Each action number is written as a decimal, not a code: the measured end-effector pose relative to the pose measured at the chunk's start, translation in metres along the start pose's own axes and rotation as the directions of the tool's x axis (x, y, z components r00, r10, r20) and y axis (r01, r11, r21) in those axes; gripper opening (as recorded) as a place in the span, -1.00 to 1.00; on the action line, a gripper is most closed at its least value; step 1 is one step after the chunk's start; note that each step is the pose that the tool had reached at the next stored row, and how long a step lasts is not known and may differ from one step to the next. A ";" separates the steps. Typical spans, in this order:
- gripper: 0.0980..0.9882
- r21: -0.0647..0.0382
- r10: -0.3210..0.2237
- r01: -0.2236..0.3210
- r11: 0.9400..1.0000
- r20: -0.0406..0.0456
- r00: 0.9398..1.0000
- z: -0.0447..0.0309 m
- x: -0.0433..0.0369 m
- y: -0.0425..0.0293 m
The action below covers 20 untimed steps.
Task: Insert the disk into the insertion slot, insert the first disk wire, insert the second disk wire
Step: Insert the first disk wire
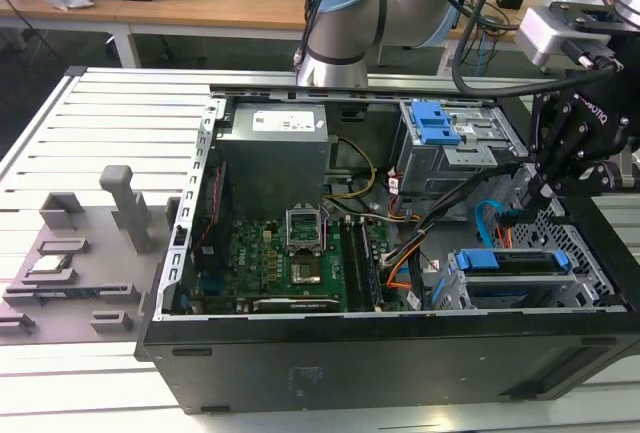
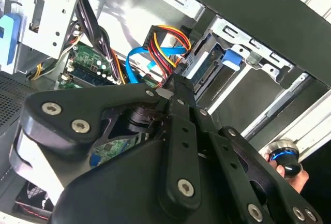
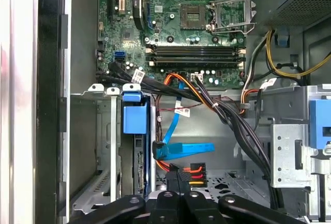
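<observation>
A: Disk position?
B: The disk [image 1: 508,262], in its bright blue carrier frame, sits inside the insertion slot [image 1: 456,288]. That's the low silver cage at the lower right of the exterior view.
A: Wires?
B: The second disk wire [image 1: 486,221] is flat and light blue, looping just above the cage. The first disk wire [image 3: 190,172] has red, orange and yellow leads on a black plug, close to the disk's rear edge. Seating of either: cannot tell.

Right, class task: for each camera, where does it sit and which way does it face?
Exterior view: off the arm, looking down into the computer case; arm and gripper show.
First wrist view: on the arm, facing the motherboard; gripper shows.
Second wrist view: on the arm, facing the disk past the gripper.
All share the second disk wire.
</observation>
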<state>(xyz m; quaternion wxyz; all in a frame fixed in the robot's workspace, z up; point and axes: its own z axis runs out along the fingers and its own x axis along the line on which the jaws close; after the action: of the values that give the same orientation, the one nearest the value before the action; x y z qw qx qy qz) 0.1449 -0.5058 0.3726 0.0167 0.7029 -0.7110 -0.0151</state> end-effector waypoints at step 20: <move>-0.54 0.000 0.001 -0.001 1.000 -0.029 1.000 0.0173 -0.0031 -0.0007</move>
<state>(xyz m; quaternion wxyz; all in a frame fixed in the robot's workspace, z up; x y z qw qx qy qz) 0.1449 -0.5027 0.3553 0.0269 0.7025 -0.7111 -0.0048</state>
